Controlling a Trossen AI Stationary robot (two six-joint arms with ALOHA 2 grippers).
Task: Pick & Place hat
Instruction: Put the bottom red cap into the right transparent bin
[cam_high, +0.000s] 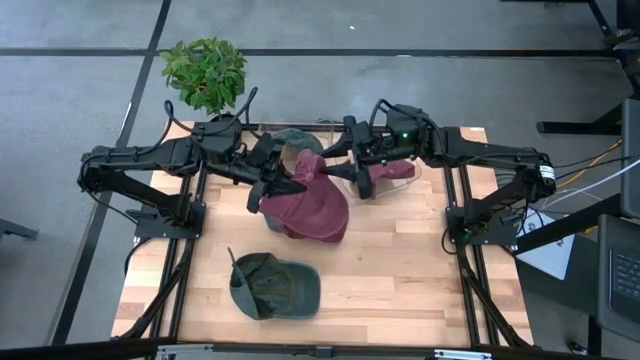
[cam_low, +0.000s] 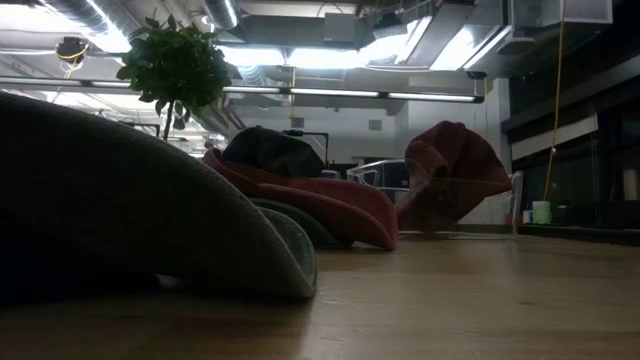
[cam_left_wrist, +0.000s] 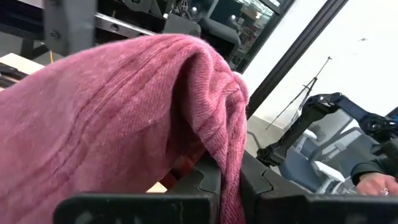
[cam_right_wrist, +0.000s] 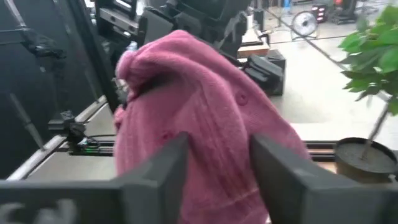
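A maroon hat (cam_high: 315, 208) lies mid-table, its brim (cam_low: 330, 205) on the wood. My left gripper (cam_high: 288, 186) is shut on another maroon hat, held above it. A second bunch of maroon hat cloth (cam_high: 392, 171) is up off the table (cam_low: 455, 172), and my right gripper (cam_high: 360, 183) is closing on it. Whether the two maroon masses are joined, I cannot tell. An olive-green cap (cam_high: 272, 287) rests on the table near the near edge and fills the low view's foreground (cam_low: 120, 200). A dark green hat (cam_high: 296, 139) sits behind the left gripper. My left gripper (cam_left_wrist: 230, 182) pinches a fold of the raised maroon hat's cloth (cam_left_wrist: 225, 140) between its two fingers, coming from the table's left. The cloth drapes over the fingers; the rest of the hat hangs in the air. My right gripper (cam_right_wrist: 217, 158) has the maroon hat's crown, near its top button (cam_right_wrist: 241, 98), between its two fingers (cam_right_wrist: 165, 165). It comes from the table's right, slanting down. The cloth bulges above the fingers and is lifted clear of the wood.
A potted plant (cam_high: 205, 72) stands beyond the far left corner. A clear bin (cam_high: 408, 182) sits under the right gripper's hat. The arm frames' dark rails (cam_high: 190, 250) run along both sides. Bare wood shows at the near right (cam_high: 400, 280).
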